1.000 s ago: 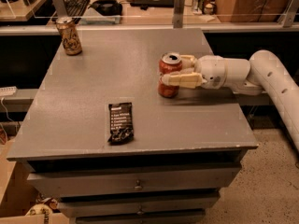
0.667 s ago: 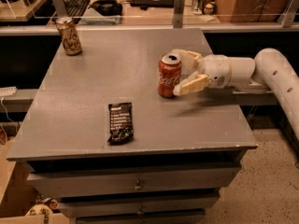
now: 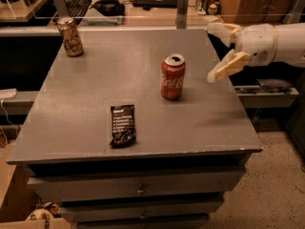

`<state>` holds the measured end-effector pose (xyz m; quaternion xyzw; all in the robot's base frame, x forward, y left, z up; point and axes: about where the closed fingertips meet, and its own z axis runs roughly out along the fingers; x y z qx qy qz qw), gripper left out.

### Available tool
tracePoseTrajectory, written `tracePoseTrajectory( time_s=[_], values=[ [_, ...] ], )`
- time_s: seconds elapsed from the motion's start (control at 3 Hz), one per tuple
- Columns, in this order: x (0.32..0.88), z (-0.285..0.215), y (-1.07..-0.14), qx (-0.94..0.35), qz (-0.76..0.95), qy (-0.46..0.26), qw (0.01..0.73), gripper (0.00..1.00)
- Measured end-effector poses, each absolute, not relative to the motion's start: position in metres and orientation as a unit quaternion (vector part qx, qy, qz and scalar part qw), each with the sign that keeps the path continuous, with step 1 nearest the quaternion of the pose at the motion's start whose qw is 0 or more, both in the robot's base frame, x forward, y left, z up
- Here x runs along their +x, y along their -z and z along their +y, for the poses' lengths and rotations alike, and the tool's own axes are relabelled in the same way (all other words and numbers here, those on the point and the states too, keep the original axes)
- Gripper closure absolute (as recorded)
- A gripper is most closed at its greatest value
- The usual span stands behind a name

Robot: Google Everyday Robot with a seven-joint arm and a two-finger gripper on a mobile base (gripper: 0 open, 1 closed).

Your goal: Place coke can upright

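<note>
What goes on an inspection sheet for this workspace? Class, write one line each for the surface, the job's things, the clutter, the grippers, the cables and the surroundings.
Surface: grey table, with drawers beneath it.
Job's things: coke can stands upright near the middle, touching nothing.
Clutter: gold can upright at the back left corner; black wrapper flat near the front.
Grippers: gripper to the right of the coke can, apart from it, fingers open, holding nothing.
Cables: white power strip with a cord at the left edge, off the table.
Surroundings: keyboard on a desk behind; speckled floor at the right.
</note>
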<state>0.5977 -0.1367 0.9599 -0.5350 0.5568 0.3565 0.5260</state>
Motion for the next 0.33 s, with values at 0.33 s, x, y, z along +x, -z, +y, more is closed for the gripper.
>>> tracePoseTrajectory(
  time_s=[0.33],
  values=[
    [0.5980,-0.1282,-0.9527,-0.533,0.551,-0.372,0.524,0.00]
  ],
)
